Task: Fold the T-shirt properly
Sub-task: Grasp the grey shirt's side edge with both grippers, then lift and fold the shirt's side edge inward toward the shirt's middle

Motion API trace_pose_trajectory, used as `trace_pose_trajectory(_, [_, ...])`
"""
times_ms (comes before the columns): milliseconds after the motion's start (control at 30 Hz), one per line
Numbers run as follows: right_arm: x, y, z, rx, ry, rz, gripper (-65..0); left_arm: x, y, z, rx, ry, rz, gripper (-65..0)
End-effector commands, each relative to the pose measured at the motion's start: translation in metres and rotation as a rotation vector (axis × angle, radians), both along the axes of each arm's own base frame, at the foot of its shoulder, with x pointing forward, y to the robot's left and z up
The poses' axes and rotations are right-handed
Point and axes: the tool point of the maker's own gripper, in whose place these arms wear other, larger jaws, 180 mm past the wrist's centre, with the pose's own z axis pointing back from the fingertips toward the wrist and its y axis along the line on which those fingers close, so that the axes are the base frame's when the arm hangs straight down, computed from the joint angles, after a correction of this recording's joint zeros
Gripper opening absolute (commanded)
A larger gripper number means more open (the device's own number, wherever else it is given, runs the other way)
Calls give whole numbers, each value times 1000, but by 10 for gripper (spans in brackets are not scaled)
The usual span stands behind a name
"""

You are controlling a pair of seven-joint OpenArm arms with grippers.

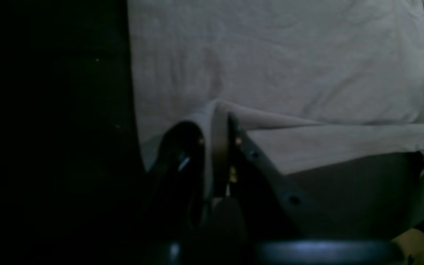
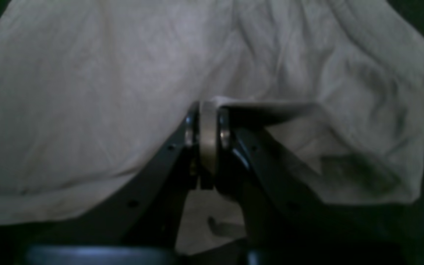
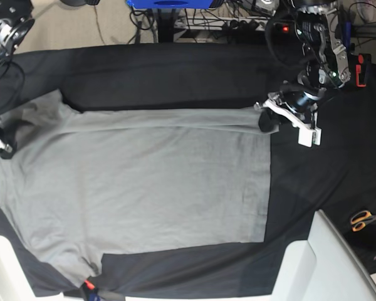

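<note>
The grey T-shirt (image 3: 150,182) lies spread over the black table cloth (image 3: 175,75), its far edge pulled into a straight line between my two grippers. At the hem corner on the base view's right, my left gripper (image 3: 264,119) is shut on the fabric. The left wrist view shows that left gripper (image 1: 217,123) pinching a raised fold of the T-shirt (image 1: 271,66). On the base view's left, my right gripper (image 3: 2,140) holds the shoulder end by the sleeve. In the right wrist view my right gripper (image 2: 208,119) is shut on a lifted edge of the T-shirt (image 2: 87,92).
Orange-handled scissors (image 3: 363,219) lie on the cloth at the right edge. A white board (image 3: 329,263) covers the near right corner. Cables and a blue stand (image 3: 169,3) sit beyond the table's far edge. A small red item (image 3: 88,287) lies by the near sleeve.
</note>
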Motion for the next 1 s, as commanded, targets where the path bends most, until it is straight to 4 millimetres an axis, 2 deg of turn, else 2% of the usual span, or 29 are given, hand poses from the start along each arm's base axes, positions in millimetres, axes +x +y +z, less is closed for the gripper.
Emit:
trace_pose_trajectory(0, [19,-13,22,-19,-81,-19,-648,11,3,10,-3,-43,7,-650])
trace_pose_trajectory(200, [38,-10,23,31,-141,-61,-648,28,6,19,5,-76,4,-650])
trace_pose_trajectory(400, [53,-15,27,67,-183,-100,-648,43,13,13,-3,-64,12,-650])
trace_pose_trajectory(567, [64,-14,30,88,-219,-122,-648,58,14,22,0,-94,8,-650])
trace_pose_trajectory(633, [71,-7,32,86,-225,-100,-648,60,18,25,13,-98,5,-650])
trace_pose_trajectory(700, [77,3,33,68,-227,-57,-648,67,15,29,19,-110,-16,-650])
trace_pose_trajectory(767, [84,12,35,52,-235,-23,-648,67,14,24,34,-93,-45,-650])
trace_pose_trajectory(967, [96,17,44,49,-263,-6,-648,73,6,13,29,-55,-82,-650])
